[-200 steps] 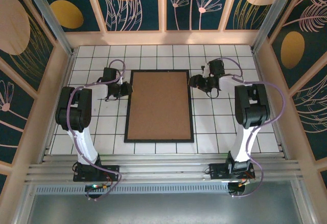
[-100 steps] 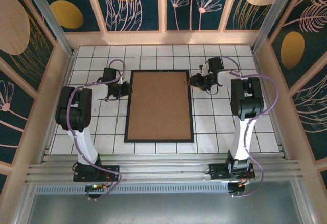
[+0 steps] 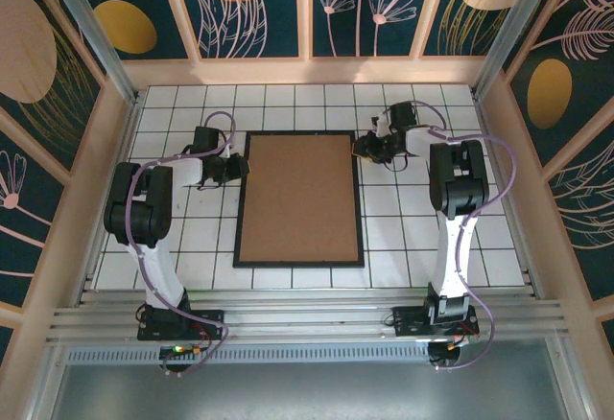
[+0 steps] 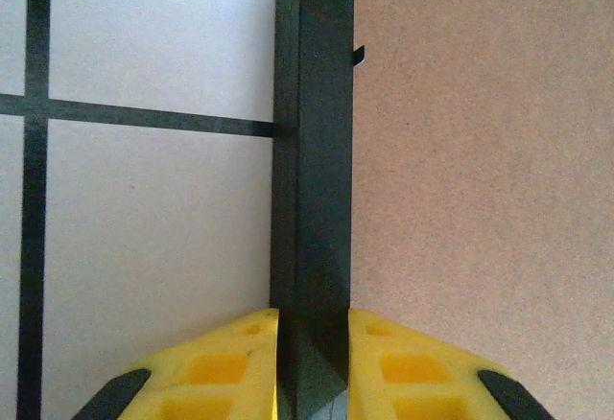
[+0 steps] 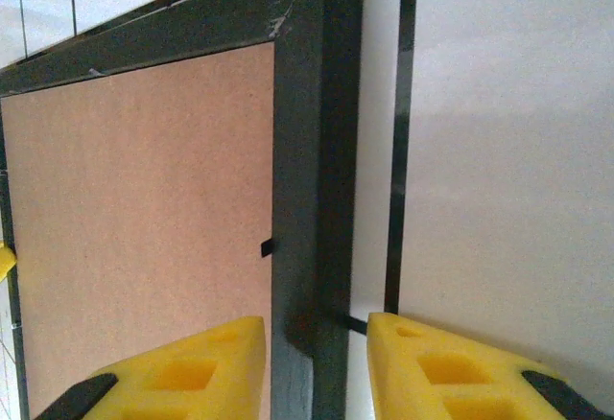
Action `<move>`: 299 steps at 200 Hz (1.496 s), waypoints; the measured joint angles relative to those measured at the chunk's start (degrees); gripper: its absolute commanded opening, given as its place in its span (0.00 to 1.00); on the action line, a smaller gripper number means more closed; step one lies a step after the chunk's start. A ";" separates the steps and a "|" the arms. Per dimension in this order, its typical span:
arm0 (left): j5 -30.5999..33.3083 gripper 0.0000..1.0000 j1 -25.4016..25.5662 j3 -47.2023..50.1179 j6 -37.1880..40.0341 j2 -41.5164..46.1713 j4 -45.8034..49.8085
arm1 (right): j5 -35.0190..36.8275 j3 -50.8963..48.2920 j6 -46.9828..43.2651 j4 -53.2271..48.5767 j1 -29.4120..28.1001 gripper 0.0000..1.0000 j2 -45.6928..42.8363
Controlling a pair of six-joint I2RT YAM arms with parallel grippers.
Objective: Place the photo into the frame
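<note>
Left end effector [image 4: 313, 334]: I pinch the frame [image 4: 312, 151] edge to steady it.
Right end effector [image 5: 317, 338]: my jaws stand apart, straddling the opposite edge, gripping nothing.

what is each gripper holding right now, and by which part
The left gripper clamps the frame by its left rail. The right gripper straddles the right rail, not yet gripping.

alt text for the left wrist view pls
The left claw is shut on the frame, its yellow fingers on either side of the black edge. In the picture, the brown board lies right of the frame and the white tiled table left.
</note>
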State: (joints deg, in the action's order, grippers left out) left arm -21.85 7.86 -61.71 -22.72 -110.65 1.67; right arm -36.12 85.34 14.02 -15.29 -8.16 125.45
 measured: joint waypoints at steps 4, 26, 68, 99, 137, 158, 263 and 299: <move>0.00 0.21 0.00 0.00 0.00 0.00 0.00 | -0.02 0.22 -0.02 0.00 0.00 0.32 0.22; 0.00 0.21 0.00 0.00 0.00 0.00 0.00 | -0.39 1.18 0.02 -0.09 0.26 0.31 0.94; 0.00 0.21 0.00 0.00 0.00 -0.02 0.00 | -0.59 3.21 0.02 -0.20 0.63 0.30 2.29; -0.02 0.21 0.00 -0.02 0.00 0.00 0.00 | -1.14 4.28 0.04 -0.26 0.68 0.31 3.04; -0.02 0.21 0.00 -0.02 0.00 -0.02 0.02 | -1.46 5.07 0.02 -0.85 0.68 0.31 3.61; -0.04 0.21 0.00 -0.02 0.00 0.00 0.02 | -1.46 5.38 0.02 -1.29 0.68 0.31 3.74; -0.13 0.21 0.00 -0.11 0.02 0.00 0.24 | 3.39 9.60 0.00 -6.16 -1.07 0.30 4.92; -0.15 0.21 -0.02 -0.11 0.02 0.00 0.28 | 6.58 11.72 -0.04 -8.90 -2.12 0.31 5.25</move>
State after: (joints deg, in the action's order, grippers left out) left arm -22.00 7.84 -61.82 -22.70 -110.65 1.96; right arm -29.54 97.06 13.98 -24.18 -10.28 130.69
